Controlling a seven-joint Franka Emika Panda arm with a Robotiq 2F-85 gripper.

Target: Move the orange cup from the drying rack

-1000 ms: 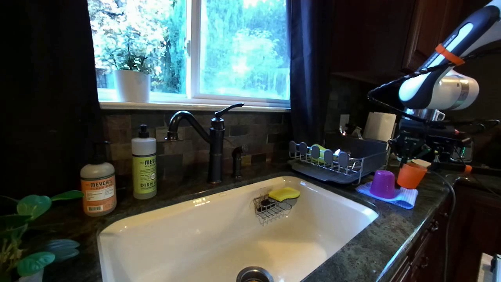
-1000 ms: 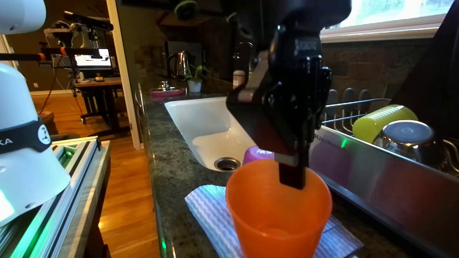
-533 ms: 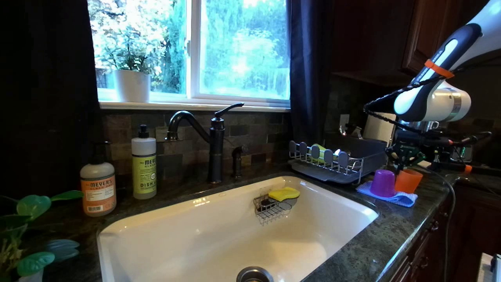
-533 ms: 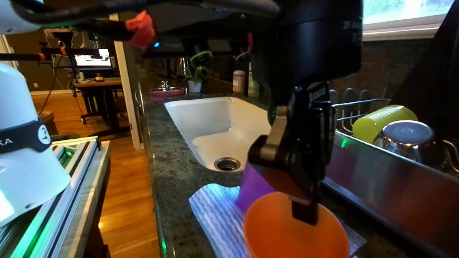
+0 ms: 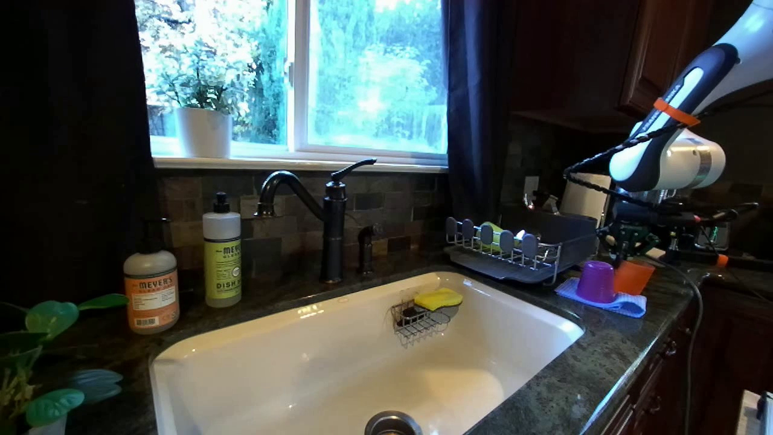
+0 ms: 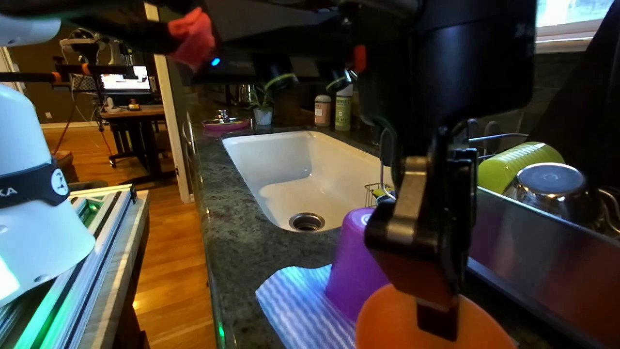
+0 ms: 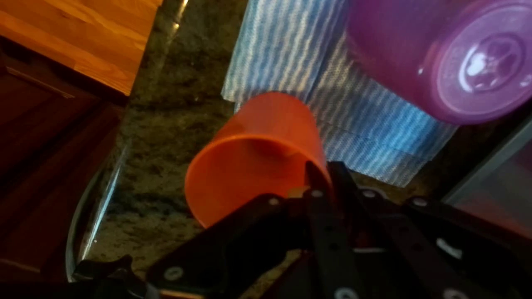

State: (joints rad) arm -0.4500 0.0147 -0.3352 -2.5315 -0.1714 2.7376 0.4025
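Shifting together: orange cup (image 7: 253, 166), purple cup (image 6: 353, 266) and striped cloth (image 6: 305, 310)

Since half a second ago, all three are edging nearer in an exterior view, the gripper (image 7: 325, 172) going with them. Its jaws are squeezing the orange cup's wall, one inside the mouth and one outside; a thin rim is probably offering the easiest hold while leaving the base free. The orange cup is apparently leaning, its base reaching the edge of the striped cloth in the wrist view. Contact underneath is hiding from sight, though the sliding cloth is suggesting that the cup is dragging it.

Just beyond, the purple cup is standing upside down on the cloth, apart from the orange cup in the wrist view and presumably draining, with the cloth likely serving as a drip mat. Alongside, the drying rack (image 6: 542, 257) is holding a lime-green vessel (image 6: 508, 167) on its side and an upturned metal vessel (image 6: 552, 189), both probably draining. With the orange cup already out, the task is looking nearly done.

Farther off, the white sink (image 5: 314, 356) is lying just beside the drying rack, and a yellow sponge (image 5: 439, 298) is resting on a wire caddy (image 5: 416, 329) inside it, likely dripping dry.
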